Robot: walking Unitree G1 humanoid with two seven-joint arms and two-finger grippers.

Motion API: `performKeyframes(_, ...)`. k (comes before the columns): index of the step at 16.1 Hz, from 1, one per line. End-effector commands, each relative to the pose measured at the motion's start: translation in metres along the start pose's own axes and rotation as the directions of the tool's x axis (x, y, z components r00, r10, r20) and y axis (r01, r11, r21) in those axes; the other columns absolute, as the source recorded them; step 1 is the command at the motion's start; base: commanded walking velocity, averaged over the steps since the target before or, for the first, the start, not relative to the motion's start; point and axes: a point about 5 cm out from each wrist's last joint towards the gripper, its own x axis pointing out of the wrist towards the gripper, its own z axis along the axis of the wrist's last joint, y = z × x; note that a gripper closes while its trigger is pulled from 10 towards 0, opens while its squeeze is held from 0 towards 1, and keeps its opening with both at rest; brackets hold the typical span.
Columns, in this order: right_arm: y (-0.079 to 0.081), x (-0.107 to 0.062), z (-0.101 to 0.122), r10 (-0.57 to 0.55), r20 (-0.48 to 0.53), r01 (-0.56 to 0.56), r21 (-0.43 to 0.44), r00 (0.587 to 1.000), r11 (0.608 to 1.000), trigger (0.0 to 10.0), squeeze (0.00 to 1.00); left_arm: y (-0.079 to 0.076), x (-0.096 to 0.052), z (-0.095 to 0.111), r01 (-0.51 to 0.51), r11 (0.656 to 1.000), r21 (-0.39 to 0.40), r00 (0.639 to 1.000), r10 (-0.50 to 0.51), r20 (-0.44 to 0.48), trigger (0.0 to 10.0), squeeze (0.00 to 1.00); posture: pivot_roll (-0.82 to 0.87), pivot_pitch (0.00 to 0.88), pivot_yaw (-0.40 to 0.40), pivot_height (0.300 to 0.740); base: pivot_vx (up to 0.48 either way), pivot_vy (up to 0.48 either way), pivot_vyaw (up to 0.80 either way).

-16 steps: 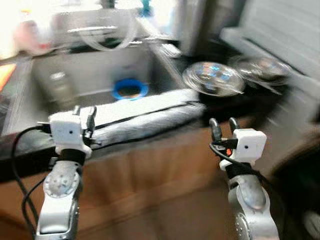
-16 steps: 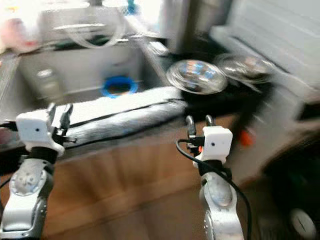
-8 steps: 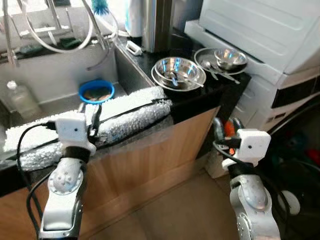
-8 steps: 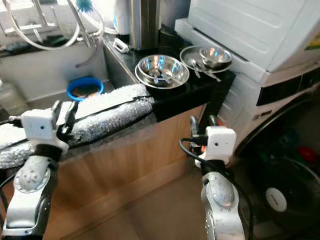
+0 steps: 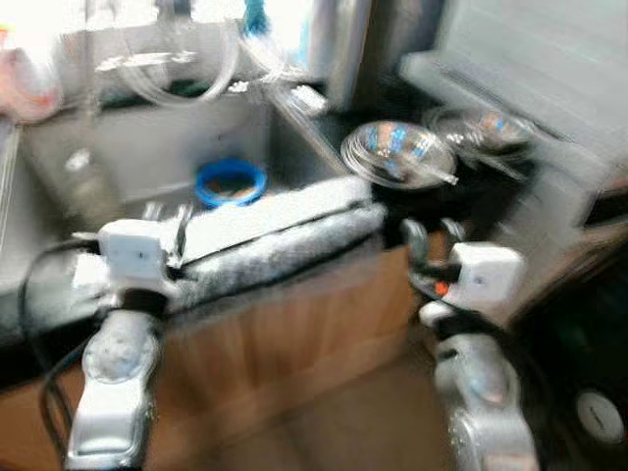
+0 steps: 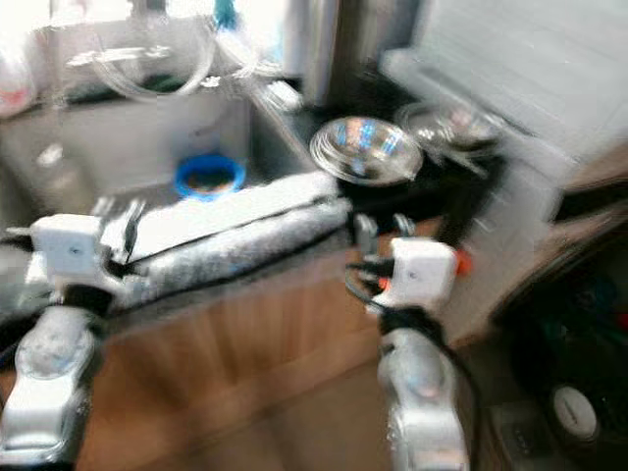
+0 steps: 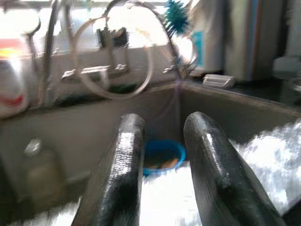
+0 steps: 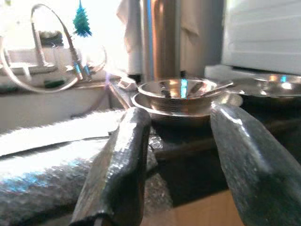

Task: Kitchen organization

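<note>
Your left pincer [image 5: 167, 224] and right pincer [image 5: 428, 235] hang apart and empty before the table [image 5: 461, 196]. Steel bowls [image 5: 397, 152] sit far right; a foil-like mat [image 5: 285, 231] lies between, beside the sink [image 5: 147, 147].

counter: black worktop [image 5: 496, 201], wood-fronted cabinet [image 5: 294, 334] below
sink: steel basin [image 5: 147, 157] set in the counter, bright window light behind it, washed out
tap: curved hose and faucet [image 7: 110, 56] at the back of the sink
edge cover: silvery padded mat [image 5: 285, 240] along the counter's front edge
right side: white appliance [image 6: 530, 69] beside the counter, dark area below it
floor: brown, blurred [image 5: 343, 437]
image: head views motion-blurred
</note>
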Motion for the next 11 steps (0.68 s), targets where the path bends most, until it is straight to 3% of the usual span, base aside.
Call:
performKeyframes(1, -0.0097, -0.0018, -0.0003, -0.03, -0.002, 0.03, -0.014, 1.0, 0.999, 10.0, 0.0, -0.01, 0.003, 0.0041, 0.032, 0.999, -0.011, 0.999, -0.032, 0.017, 10.0, 0.0, 0.02, 0.055, -0.016, 0.74, 0.0, 0.424, -0.79)
performKeyframes(5, -0.0095, -0.0016, -0.0004, -0.03, -0.001, 0.03, -0.014, 1.0, 0.999, 10.0, 0.0, -0.0098, 0.0029, 0.0041, 0.032, 0.999, -0.01, 0.999, -0.032, 0.017, 10.0, 0.0, 0.02, 0.055, -0.016, 0.74, 0.0, 0.424, -0.79)
performKeyframes(11, -0.0068, -0.0021, -0.0009, -0.021, 0.012, 0.022, -0.016, 1.0, 1.0, 10.0, 0.0, -0.0138, 0.0029, 0.0042, 0.027, 0.999, -0.03, 1.0, -0.026, 0.017, 10.0, 0.0, 0.02, 0.065, -0.015, 0.74, 0.0, 0.0, 0.0)
